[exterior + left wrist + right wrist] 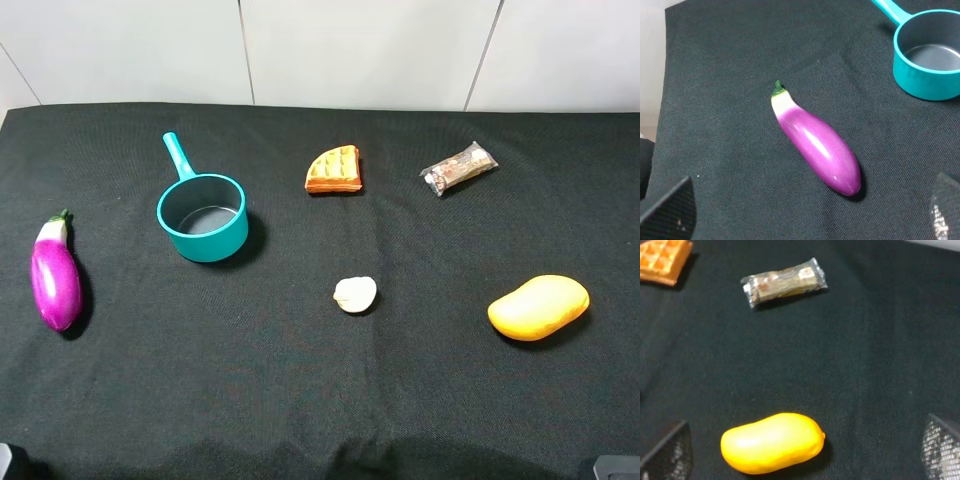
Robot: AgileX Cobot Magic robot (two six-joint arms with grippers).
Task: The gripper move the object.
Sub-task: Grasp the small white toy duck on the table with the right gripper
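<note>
- six things lie on the black cloth [300,400]; from left to right they are a purple eggplant [56,283], a teal pot [202,217], a waffle piece [334,170], the object [355,294], a wrapped snack bar [458,168] and a yellow mango [538,307].
- the pot is the only container. it stands upright with its handle pointing to the far side, and only its grey bottom shows inside.
- the cloth's far edge meets a white wall, and the left wrist view shows its left edge just beyond the eggplant.
- a wide band of bare cloth runs along the near side, in front of every item.
- the object, a small cream-white rounded figure, lies near the middle of the cloth. it is between the pot and the mango, nearer than the waffle piece, and touches nothing.
- the left gripper [807,212] has its jaws spread wide over the cloth. the eggplant lies ahead of them and the pot is beyond it.
- the right gripper [807,437] also has its jaws spread wide, with the mango lying between the fingers' line and the snack bar farther off.
- neither wrist view shows the object, which lies well apart from both grippers.
</note>
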